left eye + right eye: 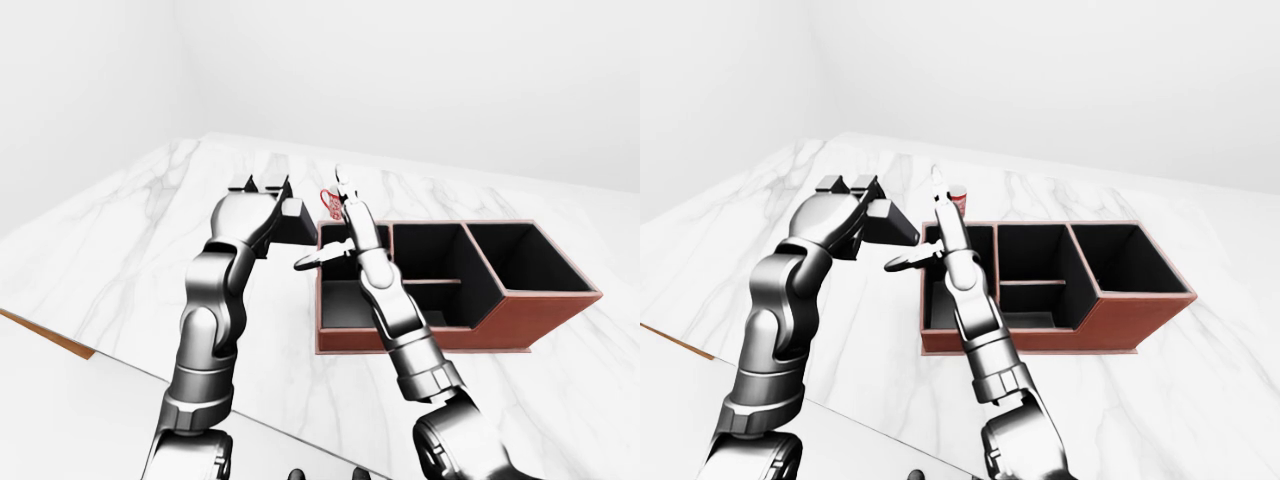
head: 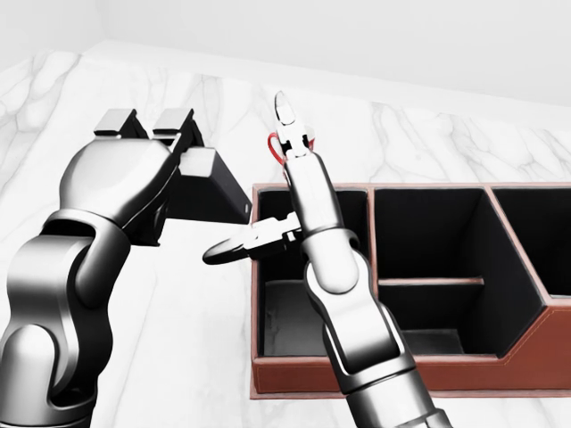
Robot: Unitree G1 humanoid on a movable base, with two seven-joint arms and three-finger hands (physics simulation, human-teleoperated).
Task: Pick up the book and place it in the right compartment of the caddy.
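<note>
Lowest in the head view the two metallic grey arms rise from the bottom edge over the white marble surface (image 2: 178,357); the right one climbs up the middle of the frame across the near wall of the reddish-brown leather caddy with black-lined compartments (image 2: 375,370), which fills the lower right. Higher up, the right hand (image 2: 268,192) stands spread wide and holds nothing; one finger points up toward the top centre, another reaches left over the caddy's left rim. At centre left, the left hand (image 2: 147,147) is closed around the black flat book (image 2: 203,187), gripping it at its upper end; the book hangs tilted in the air, above the surface and just left of the caddy's upper left corner, outside every compartment, close to the right hand's leftward finger without visibly touching it. Beyond, just above the caddy's far rim, a red-and-white patterned mug (image 1: 958,198) stands on the surface, mostly hidden behind the right hand in the head view.
</note>
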